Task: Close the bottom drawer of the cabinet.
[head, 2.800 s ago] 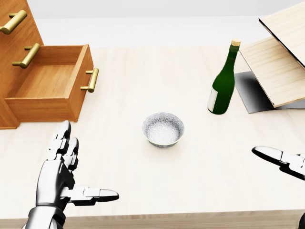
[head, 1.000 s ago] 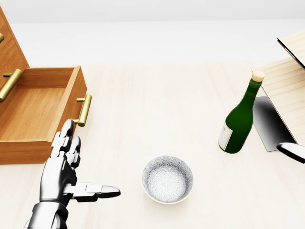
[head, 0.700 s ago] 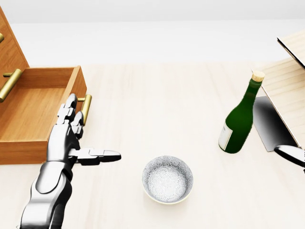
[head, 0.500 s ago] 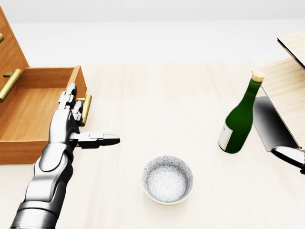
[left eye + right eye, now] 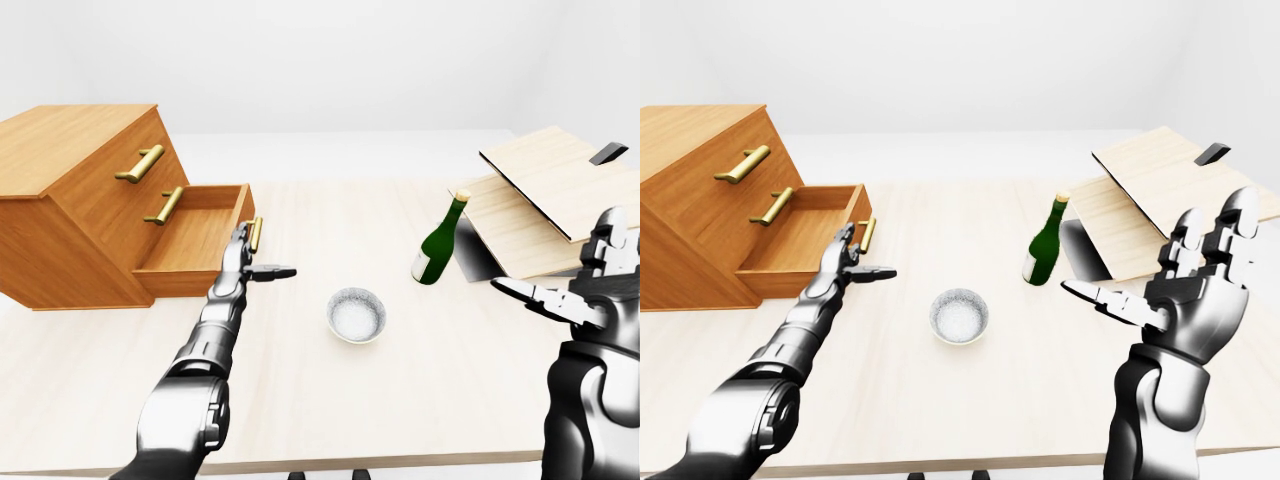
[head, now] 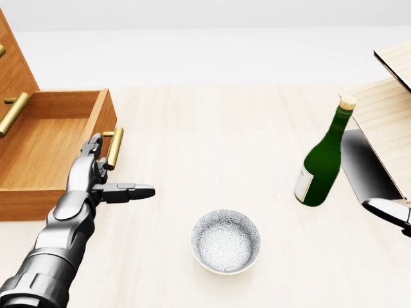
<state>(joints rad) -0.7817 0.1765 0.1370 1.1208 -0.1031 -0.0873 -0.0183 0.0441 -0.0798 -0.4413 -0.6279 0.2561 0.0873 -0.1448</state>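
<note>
The wooden cabinet (image 5: 70,200) stands at the left on the table. Its bottom drawer (image 6: 51,147) is pulled out wide and empty, with a brass handle (image 6: 113,147) on its front. My left hand (image 6: 114,172) is open, its fingers (image 6: 94,154) stretched up against the drawer front just beside the handle and its thumb pointing right. Whether the fingers press the front I cannot tell. My right hand (image 5: 1170,275) is open and empty, raised at the right, far from the cabinet.
A speckled bowl (image 6: 226,242) sits on the table to the right of and below my left hand. A green corked bottle (image 6: 323,160) stands at the right. Slanted wooden boards (image 5: 540,200) on a dark stand lie beyond it.
The camera moved closer and the view shifted down early on, then held still. My left arm has stretched out, carrying the open hand up to the drawer front. The drawer has not moved.
</note>
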